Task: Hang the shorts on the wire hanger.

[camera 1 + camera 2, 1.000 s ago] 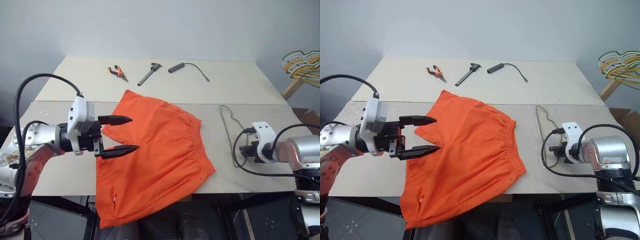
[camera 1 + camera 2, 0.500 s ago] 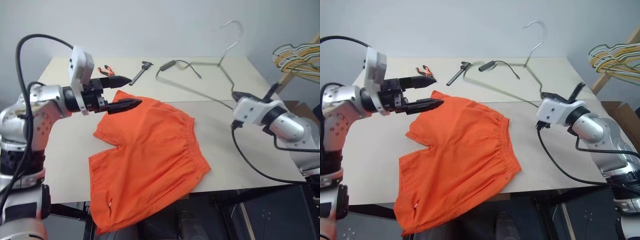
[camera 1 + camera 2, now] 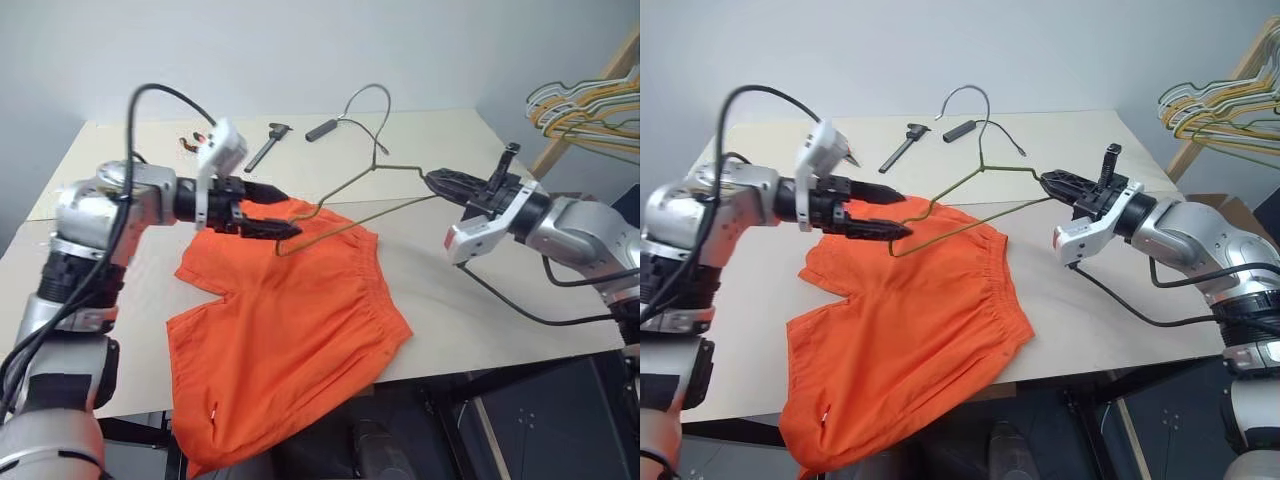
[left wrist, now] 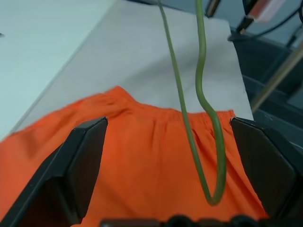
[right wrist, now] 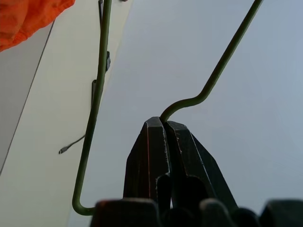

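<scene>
A: What sits farthest left?

B: The left claw (image 3: 272, 209), reaching in over the desk (image 3: 120, 290) with its two black fingers spread wide and nothing gripped between them. It hangs above the upper edge of the shorts (image 3: 290, 330).

A: And the shorts themselves?

B: Bright orange, lying flat on the desk. The gathered waistband faces the right side, and one leg droops over the near edge of the desk.

A: Where is the hanger?

B: The wire hanger (image 3: 350, 190) is lifted off the desk, hanging in the air above the shorts with its hook (image 3: 365, 95) pointing up. Its left corner reaches the spread fingers of the left claw; in the left wrist view that bent corner (image 4: 213, 189) lies between the two fingers, over orange cloth. Whether it touches either finger I cannot tell.

A: And the right end?

B: The right claw (image 3: 437, 182) is clenched on the wire at the hanger's right corner; the right wrist view shows the wire (image 5: 199, 97) pinched between its closed fingers.

A: Anything else?

B: At the back of the desk lie pliers (image 3: 192, 140), a dark tool (image 3: 267, 145) and a black cable (image 3: 335, 125). At the far right hangs a bunch of pale hangers (image 3: 585, 105).
</scene>
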Motion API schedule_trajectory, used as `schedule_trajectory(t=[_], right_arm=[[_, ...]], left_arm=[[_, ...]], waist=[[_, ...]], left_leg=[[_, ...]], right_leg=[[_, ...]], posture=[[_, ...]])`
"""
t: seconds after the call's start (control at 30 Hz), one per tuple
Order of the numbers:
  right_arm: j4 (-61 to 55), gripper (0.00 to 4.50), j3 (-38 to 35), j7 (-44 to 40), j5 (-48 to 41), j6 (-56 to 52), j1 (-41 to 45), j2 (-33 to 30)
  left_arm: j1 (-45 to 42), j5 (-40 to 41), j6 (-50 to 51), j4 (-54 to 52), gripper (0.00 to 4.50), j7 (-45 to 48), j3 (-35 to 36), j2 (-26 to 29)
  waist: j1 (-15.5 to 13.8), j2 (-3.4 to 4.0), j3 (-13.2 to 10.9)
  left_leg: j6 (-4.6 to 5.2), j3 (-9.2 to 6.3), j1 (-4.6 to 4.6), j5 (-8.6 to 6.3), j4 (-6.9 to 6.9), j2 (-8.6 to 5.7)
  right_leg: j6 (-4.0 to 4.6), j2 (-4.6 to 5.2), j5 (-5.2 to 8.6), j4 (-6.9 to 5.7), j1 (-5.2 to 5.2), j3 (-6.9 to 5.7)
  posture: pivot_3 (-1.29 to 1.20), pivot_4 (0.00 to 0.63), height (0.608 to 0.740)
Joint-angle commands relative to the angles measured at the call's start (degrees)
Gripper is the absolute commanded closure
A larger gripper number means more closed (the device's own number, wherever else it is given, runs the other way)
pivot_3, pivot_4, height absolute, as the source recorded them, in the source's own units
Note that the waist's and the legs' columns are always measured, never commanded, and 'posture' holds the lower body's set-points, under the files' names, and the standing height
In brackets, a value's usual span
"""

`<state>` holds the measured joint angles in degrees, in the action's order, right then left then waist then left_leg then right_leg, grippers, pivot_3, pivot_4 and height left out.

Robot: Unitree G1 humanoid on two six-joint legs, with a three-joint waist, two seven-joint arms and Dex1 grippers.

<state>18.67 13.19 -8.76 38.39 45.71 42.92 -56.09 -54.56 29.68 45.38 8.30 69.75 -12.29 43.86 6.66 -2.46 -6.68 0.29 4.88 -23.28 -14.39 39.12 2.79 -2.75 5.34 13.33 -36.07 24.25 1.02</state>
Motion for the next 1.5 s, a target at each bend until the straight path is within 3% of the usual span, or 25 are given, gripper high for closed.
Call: schedule_trajectory(t=[0.03,0.23,0.37,0.73,0.87,1.07,1.2,1.27,1.33,1.43,1.5], right_arm=[[-0.23,4.44,-1.13,0.57,1.04,0.07,2.35,0.45],[-1.57,4.44,-1.95,-0.43,1.47,-1.12,2.84,1.61],[-2.80,4.50,-2.49,-0.96,1.32,-2.07,2.72,1.82],[-4.68,4.50,-2.83,-1.58,1.11,-4.26,1.62,1.67],[-5.47,4.50,-2.76,-3.89,-1.12,-3.63,0.49,1.49],[-6.00,2.72,-2.80,-11.05,-10.44,0.53,-1.35,-1.03],[-8.23,1.32,-2.53,-21.81,-26.03,0.72,-3.40,-4.42],[-12.45,0.64,-3.15,-30.20,-38.36,-7.14,-5.65,-5.88],[-18.56,0.02,-4.34,-40.62,-53.85,-22.80,-7.24,-8.55],[-23.03,0.02,-4.29,-52.91,-69.85,-47.06,-3.54,-10.83],[-22.57,0.02,-1.95,-59.21,-70.56,-55.76,0.71,-10.64]], left_arm=[[-1.53,-2.65,-1.06,-0.65,0.00,1.98,-2.43,-1.33],[-0.26,-7.93,-0.80,-1.73,0.00,0.07,-6.76,-3.92],[0.36,-9.16,-0.12,-1.78,0.86,-1.18,-6.27,-4.77],[2.50,-9.73,0.27,-2.42,4.37,-3.92,-4.57,-5.85],[1.84,-10.36,-0.43,-1.08,4.47,-3.39,-4.64,-5.60],[0.86,-13.30,-5.01,1.38,4.50,0.86,-5.53,-3.13],[1.30,-16.31,-10.46,3.18,4.50,2.36,-6.05,-2.15],[2.35,-18.41,-15.18,3.31,4.50,3.38,-6.71,-1.38],[3.58,-20.26,-20.68,3.34,4.50,4.83,-7.17,-0.61],[4.58,-22.23,-27.80,3.80,4.50,7.47,-7.45,-0.02],[4.42,-22.91,-29.92,4.33,4.50,8.65,-7.39,-0.29]], waist=[[0.25,0.00,0.00],[0.39,0.01,0.00],[0.48,0.01,0.00],[0.46,0.01,0.01],[0.46,0.01,0.01],[0.46,0.01,0.01],[0.27,0.01,0.01],[0.31,0.01,0.01],[0.23,0.03,0.02],[0.28,0.17,0.10],[0.34,0.32,0.19]], left_leg=[[0.00,0.00,0.00,0.00,0.00,0.00],[0.02,-0.01,0.03,-0.01,0.02,0.00],[0.04,-0.02,0.03,-0.02,0.02,0.00],[0.07,-0.03,0.04,-0.04,0.03,0.00],[0.14,-0.03,0.05,-0.08,0.05,0.00],[0.17,-0.03,0.05,-0.10,0.05,-0.01],[0.25,-0.04,0.09,-0.14,0.06,0.00],[0.28,-0.04,0.10,-0.16,0.07,0.00],[0.32,-0.06,0.10,-0.18,0.09,0.01],[0.36,-0.08,0.11,-0.20,0.18,0.04],[0.41,-0.05,0.13,-0.23,0.31,0.07]], right_leg=[[0.00,0.00,0.00,-0.02,0.00,0.00],[0.00,-0.01,0.00,-0.05,0.00,0.04],[0.00,0.00,0.00,-0.06,0.01,0.06],[0.00,0.00,0.00,-0.10,0.01,0.07],[0.00,0.00,0.00,-0.10,0.00,0.07],[0.00,0.01,0.00,-0.10,-0.01,0.07],[0.00,0.00,0.00,-0.09,-0.05,0.05],[0.00,0.01,-0.01,-0.08,-0.08,0.04],[0.00,0.01,-0.01,-0.08,-0.13,0.04],[0.00,0.02,-0.02,-0.15,-0.13,0.05],[0.00,0.01,-0.05,-0.19,-0.15,0.05]], posture=[[-0.11,0.053,0.740],[-0.12,0.058,0.740],[-0.12,0.061,0.740],[-0.11,0.062,0.740],[-0.11,0.063,0.740],[-0.11,0.063,0.740],[-0.10,0.061,0.740],[-0.10,0.058,0.740],[-0.10,0.057,0.740],[-0.11,0.050,0.740],[-0.11,0.047,0.740]])
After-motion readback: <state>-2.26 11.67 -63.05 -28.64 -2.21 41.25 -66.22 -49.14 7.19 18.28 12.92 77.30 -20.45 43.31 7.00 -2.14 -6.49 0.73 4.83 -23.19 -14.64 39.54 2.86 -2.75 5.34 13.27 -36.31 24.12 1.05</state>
